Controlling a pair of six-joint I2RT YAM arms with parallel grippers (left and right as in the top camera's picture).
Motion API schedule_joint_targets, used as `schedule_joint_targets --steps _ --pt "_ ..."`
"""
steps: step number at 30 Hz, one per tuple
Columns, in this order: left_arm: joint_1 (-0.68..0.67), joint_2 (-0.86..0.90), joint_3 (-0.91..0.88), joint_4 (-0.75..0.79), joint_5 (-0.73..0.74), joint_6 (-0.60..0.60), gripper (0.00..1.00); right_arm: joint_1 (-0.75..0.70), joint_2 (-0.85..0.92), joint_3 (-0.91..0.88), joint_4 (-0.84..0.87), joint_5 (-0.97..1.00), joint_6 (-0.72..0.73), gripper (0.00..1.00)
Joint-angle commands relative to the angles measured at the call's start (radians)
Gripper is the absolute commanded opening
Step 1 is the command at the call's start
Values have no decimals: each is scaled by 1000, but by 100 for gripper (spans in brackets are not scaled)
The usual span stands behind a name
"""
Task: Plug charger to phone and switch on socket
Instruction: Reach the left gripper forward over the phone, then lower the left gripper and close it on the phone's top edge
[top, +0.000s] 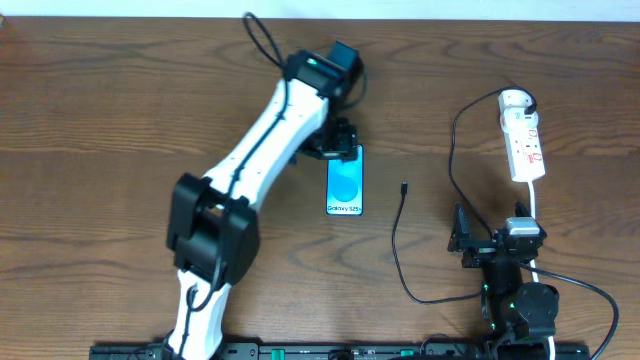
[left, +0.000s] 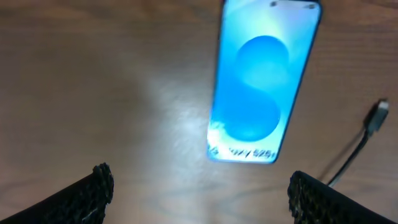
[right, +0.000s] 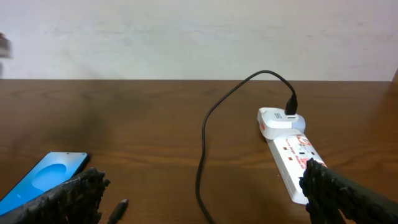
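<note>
The phone (top: 346, 180), bright blue with a white "Galaxy S25+" band, lies flat at mid-table. It also shows in the left wrist view (left: 264, 81) and the right wrist view (right: 43, 177). My left gripper (top: 340, 142) is open and empty over the phone's far end; its fingers (left: 199, 196) frame bare wood. The charger's black cable (top: 398, 245) runs from the socket (top: 524, 135) and ends in a loose connector tip (top: 403, 188) right of the phone, also in both wrist views (left: 377, 118) (right: 118, 210). My right gripper (top: 497, 240) is open and empty (right: 202, 199).
The charger's plug sits in the white adapter (right: 277, 118) at the far end of the socket (right: 289, 155). The socket's thick white cord (top: 533, 205) runs toward my right arm. The wooden table (top: 120, 120) meets a pale wall (right: 186, 37) at the back.
</note>
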Motion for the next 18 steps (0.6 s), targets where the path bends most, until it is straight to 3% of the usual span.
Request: schedule_joint_targets --steps 1,18 --pt "-15 39 20 34 -22 -19 91 -3 -6 -2 -4 5 -9 99" --pt "-54 159 13 179 -21 -65 92 -3 -6 -2 -3 5 -9 99"
